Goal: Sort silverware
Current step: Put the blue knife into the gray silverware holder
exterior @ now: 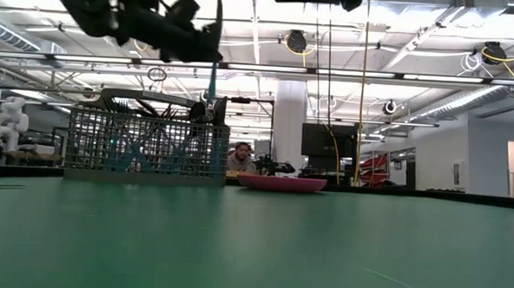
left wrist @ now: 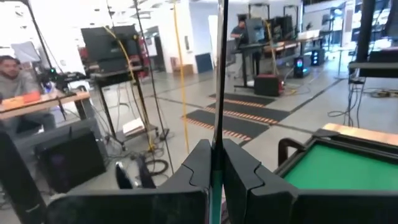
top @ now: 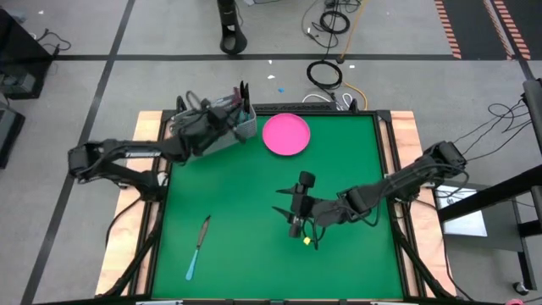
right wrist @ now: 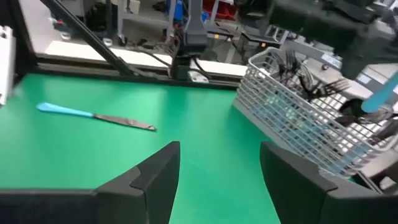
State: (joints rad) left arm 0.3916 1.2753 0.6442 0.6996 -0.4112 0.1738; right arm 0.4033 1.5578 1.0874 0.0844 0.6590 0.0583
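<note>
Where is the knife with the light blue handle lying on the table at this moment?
In the high view, the blue-handled knife lies alone on the green table, near its front left corner, far from the wire basket and the pink plate.

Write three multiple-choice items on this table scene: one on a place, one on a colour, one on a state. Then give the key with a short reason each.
1. Where does the lone knife lie?
A. on the green mat toward the left arm's side
B. on the plate
C. in the basket

2. What colour is the plate?
A. blue
B. pink
C. white

3. How are the right end effector's fingers?
A. shut on a spoon
B. shut on the plate
C. open with nothing between them

Key: A, the high view shows the knife flat on the mat, away from the basket and the plate. B, the round plate is pink in the high view. C, the right wrist view shows bare mat between the spread fingers. The left end effector, above the basket, is shut on a thin piece of silverware.
</note>
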